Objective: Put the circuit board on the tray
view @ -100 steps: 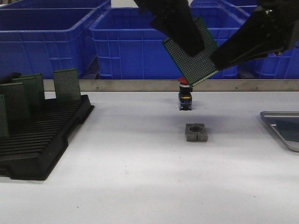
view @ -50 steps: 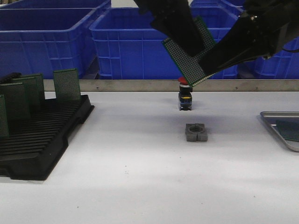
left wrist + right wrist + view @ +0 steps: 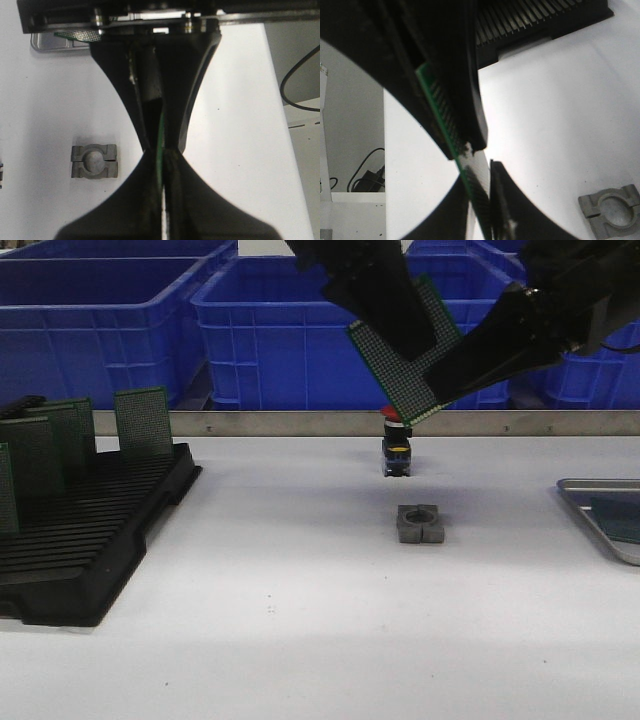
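Tray (image 3: 590, 502): one board inside | circuit board (image 3: 400, 375) gripped by left gripper (image 3: 400, 335), right gripper (image 3: 445, 375) closing around it

Seven circuit boards (image 3: 405, 365), one tray (image 3: 600, 515)

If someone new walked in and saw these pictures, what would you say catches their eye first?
Most striking is the green circuit board held tilted in mid-air above the middle of the table, with the left gripper on it and the right gripper closing around it. Below it sit a red-capped push button and a grey clamp block, with the tray at the far right edge.
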